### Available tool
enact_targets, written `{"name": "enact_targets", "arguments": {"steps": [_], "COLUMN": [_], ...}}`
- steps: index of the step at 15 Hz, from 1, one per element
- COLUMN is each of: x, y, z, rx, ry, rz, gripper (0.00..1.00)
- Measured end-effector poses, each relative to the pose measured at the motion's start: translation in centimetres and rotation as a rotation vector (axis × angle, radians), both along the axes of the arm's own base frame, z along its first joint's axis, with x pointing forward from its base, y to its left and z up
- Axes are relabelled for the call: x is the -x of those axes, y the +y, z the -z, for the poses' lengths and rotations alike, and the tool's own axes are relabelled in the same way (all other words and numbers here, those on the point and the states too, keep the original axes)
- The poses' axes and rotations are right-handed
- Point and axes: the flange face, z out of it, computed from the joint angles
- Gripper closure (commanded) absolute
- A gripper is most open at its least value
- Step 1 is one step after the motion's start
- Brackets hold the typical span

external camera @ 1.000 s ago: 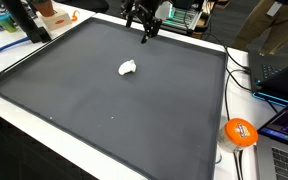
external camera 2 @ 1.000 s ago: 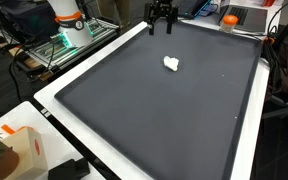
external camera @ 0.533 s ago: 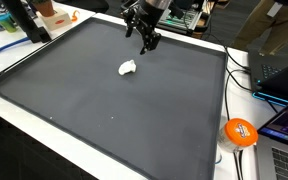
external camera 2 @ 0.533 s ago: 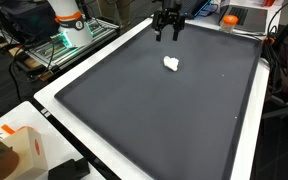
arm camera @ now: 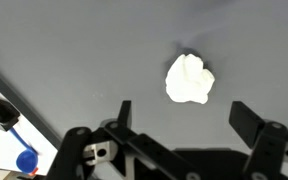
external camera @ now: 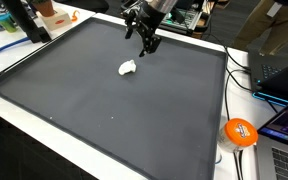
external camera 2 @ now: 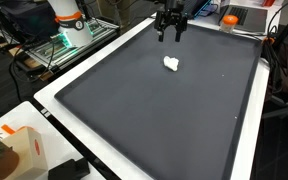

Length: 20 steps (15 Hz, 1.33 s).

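Observation:
A small crumpled white lump (external camera: pixel 128 68) (external camera 2: pixel 171 64) (arm camera: pixel 189 79) lies on the dark grey mat (external camera: pixel 104 110) (external camera 2: pixel 164 110), toward its far end. My gripper (external camera: pixel 147 44) (external camera 2: pixel 170 33) (arm camera: pixel 184 118) hangs in the air above the mat, a short way beyond the lump and not touching it. Its black fingers (arm camera: pixel 247 120) stand wide apart with nothing between them. In the wrist view the lump sits just ahead of the gap between the fingertips.
The mat lies on a white table top. A clear jar with an orange lid lies off the mat near laptops and cables (external camera: pixel 284 80). A black stand (external camera: pixel 24 20) and a pale beige box (external camera: pixel 52 14) sit past one corner.
The gripper has shifted a little sideways and lower over the far end of the mat, closer to the white lump. Its fingers stayed wide apart. The lump has not moved.

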Motion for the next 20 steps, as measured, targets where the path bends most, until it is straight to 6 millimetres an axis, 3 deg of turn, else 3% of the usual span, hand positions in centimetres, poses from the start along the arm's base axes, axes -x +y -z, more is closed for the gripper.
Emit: {"name": "enact_targets", "arguments": {"steps": [5, 9, 20], "x": [0.0, -1.7, -7.4], "y": [2.1, 4.1, 2.8], "z": [2.1, 3.6, 8.8], "rx": [0.116, 0.153, 0.250], "ry": [0.064, 0.082, 0.134], "rz": [0.067, 0.067, 0.165], "gripper": [0.00, 0.00, 0.17]}}
